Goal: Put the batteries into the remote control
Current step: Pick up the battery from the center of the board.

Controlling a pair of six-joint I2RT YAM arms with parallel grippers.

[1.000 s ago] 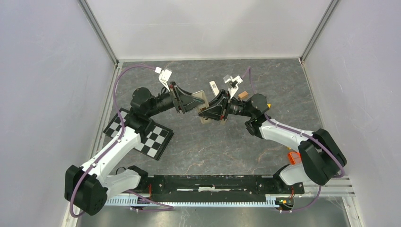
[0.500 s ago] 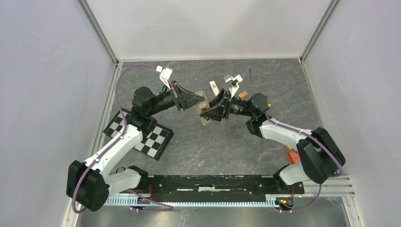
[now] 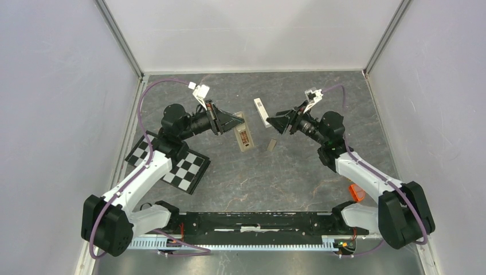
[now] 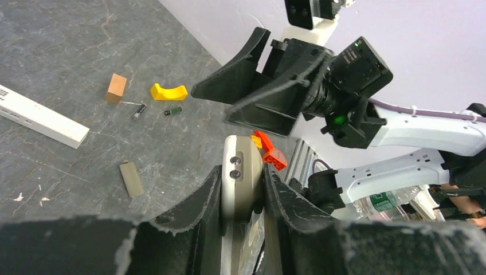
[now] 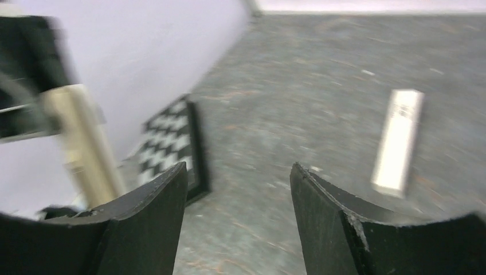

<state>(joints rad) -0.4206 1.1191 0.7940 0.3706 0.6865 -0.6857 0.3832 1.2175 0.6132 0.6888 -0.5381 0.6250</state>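
No writing can be read anywhere. The green label on the bottle (image 4: 394, 201) at the right of the left wrist view is too small to make out. The white bar (image 4: 43, 119) and the remote control (image 4: 242, 189) show only tiny dark marks.

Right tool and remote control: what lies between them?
The long white bar, as the top view shows; a small grey piece lies nearby, just off that line.
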